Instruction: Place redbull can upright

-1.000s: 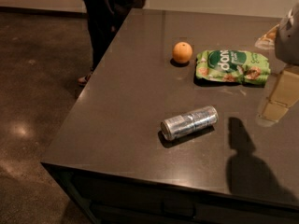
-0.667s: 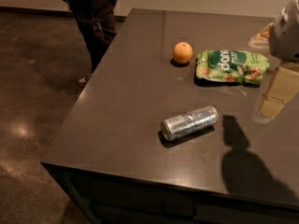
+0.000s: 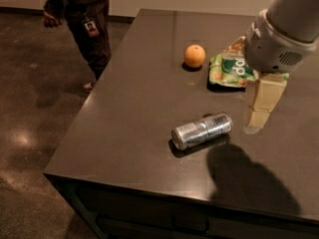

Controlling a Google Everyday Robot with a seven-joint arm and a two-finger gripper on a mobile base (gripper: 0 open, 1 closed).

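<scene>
While the slim silver-and-blue metal redbull can (image 3: pixel 202 131) lies on its side and untouched, the step in hand appears to be the approach, before any grasp. The cream-coloured gripper (image 3: pixel 259 114) hangs pointing down from its grey wrist, low over the dark grey table top (image 3: pixel 129 113). It is spread fully open.

The can rests to the gripper's left and a little nearer the camera, close by but apart. The next move likely calls for shifting across, closing around the can's body, and tipping it onto one end.

One shiny silver end faces away from the gripper, the other points toward it. Its round body could roll if nudged.
</scene>
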